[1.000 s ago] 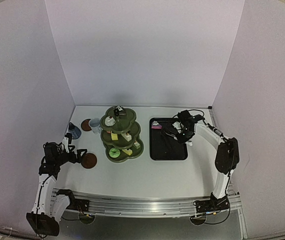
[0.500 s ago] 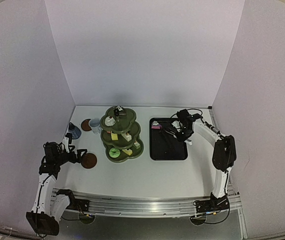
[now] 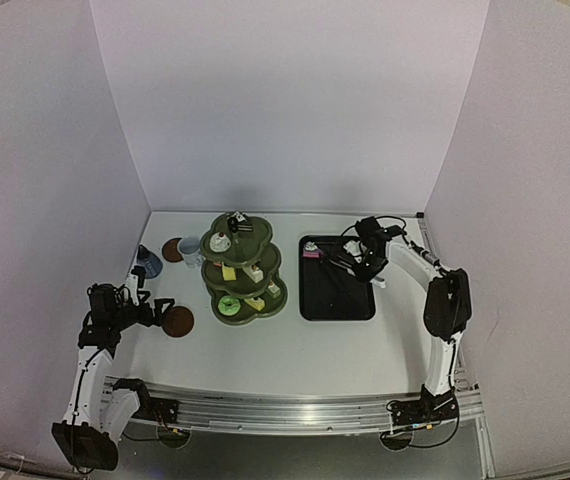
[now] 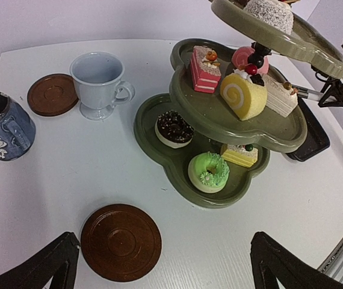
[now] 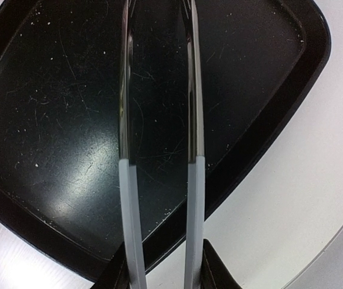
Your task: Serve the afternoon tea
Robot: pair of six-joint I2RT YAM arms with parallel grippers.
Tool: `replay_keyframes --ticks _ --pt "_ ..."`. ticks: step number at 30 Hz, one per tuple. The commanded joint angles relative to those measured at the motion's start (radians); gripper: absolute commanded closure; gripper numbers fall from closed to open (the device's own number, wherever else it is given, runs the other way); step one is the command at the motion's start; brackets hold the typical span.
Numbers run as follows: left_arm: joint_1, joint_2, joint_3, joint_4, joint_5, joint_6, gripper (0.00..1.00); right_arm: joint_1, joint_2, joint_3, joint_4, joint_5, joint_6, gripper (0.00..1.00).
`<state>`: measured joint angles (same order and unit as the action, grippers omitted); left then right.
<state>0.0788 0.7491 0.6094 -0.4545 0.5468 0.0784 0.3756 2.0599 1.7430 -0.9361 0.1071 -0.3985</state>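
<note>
we log: right gripper (image 3: 364,262) pinching tongs (image 5: 129,211) right of stand (image 3: 245,272), likely for pink cake (image 3: 312,254) | left gripper (image 4: 163,247) gaping, empty, left of stand, likely for coaster (image 4: 121,242)

Lab test cell — plain white panels (image 3: 285,100) wall in a white table (image 3: 295,350) on three sides; aluminium rail (image 3: 285,412) along near edge.

I see a black rectangular tray (image 5: 57,150), scuffed and dusted with pale specks, lying on the white tabletop (image 5: 292,198). Over its floor reach thin metal tongs (image 5: 126,198), their two slim arms side by side, slightly apart.
</note>
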Motion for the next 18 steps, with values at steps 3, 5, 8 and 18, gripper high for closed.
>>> replay_keyframes --ticks 3,5,8,18 --pt "0.003 0.009 0.041 0.023 0.004 0.002 0.00 -0.001 0.054 0.091 -0.004 -0.032 -0.037 0.69" --pt "0.003 0.008 0.042 0.020 0.004 0.001 0.00 -0.001 0.069 0.108 -0.004 -0.034 -0.038 0.69" --pt "0.003 0.003 0.043 0.013 0.002 0.006 0.00 0.000 0.081 0.124 -0.006 -0.039 -0.043 0.69" --pt "0.003 0.003 0.032 0.028 0.000 0.000 0.00 0.027 0.067 0.113 -0.013 -0.098 -0.071 0.81"
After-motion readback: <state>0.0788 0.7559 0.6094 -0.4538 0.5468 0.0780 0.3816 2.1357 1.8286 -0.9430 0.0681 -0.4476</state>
